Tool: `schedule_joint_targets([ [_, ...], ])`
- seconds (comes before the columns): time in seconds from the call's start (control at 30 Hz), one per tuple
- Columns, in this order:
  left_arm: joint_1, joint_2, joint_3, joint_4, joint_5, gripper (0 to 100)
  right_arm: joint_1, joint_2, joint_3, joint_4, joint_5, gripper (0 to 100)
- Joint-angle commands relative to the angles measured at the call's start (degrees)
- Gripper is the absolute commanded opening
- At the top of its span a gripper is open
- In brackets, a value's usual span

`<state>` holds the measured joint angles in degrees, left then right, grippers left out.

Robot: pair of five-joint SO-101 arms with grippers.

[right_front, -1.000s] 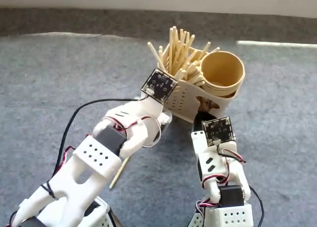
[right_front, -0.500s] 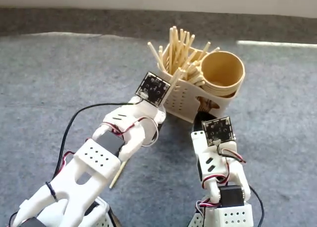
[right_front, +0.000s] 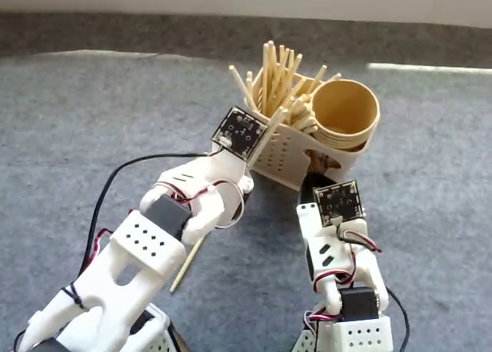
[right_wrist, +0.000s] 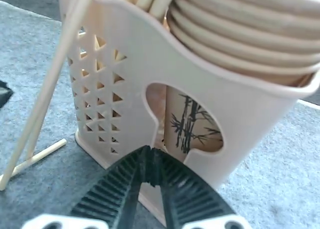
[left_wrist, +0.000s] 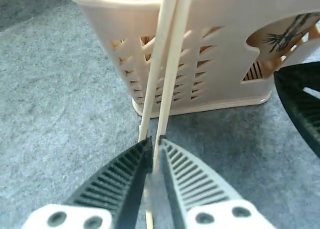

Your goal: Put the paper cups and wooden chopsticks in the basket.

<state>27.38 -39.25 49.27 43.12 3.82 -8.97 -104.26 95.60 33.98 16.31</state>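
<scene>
Left end effector [left_wrist: 154, 150]: jaws nearly shut with nothing held, two wooden chopsticks [left_wrist: 169, 64] just beyond the fingertips. The pair is tilted up and away from the fingertips and is leaned on the rim of the basket [left_wrist: 225, 44], which is stood just ahead of the jaws.

Right end effector [right_wrist: 150, 161]: jaws brought together, nothing seen between them. Tips are held low, just in front of the basket wall under its cut-out; contact cannot be told.

Paper cups [right_wrist: 240, 34]: nested in one stack inside the basket, above and beyond the right fingertips. More chopsticks are stood upright in the compartment beside them.

A loose chopstick [right_front: 188, 264] is seen flat on the grey counter [right_front: 92, 121], behind the left end effector, under that arm.
</scene>
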Motion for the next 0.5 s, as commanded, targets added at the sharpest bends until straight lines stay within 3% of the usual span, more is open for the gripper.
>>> schedule_joint_targets([
  [0.0, 0.48, -1.8, -2.95, 0.18, 4.57, 14, 0.66, -1.1, 1.01, -0.22, -0.18, 0.5],
  [0.17, 0.75, -1.27, -2.68, -2.29, 6.33, 15, 0.66, -1.1, 1.01, -0.22, -0.18, 0.5],
  [0.47, -0.13, -1.27, 5.32, -18.55, 6.24, 10, 0.48, -1.1, 1.01, -0.22, -0.18, 0.5],
])
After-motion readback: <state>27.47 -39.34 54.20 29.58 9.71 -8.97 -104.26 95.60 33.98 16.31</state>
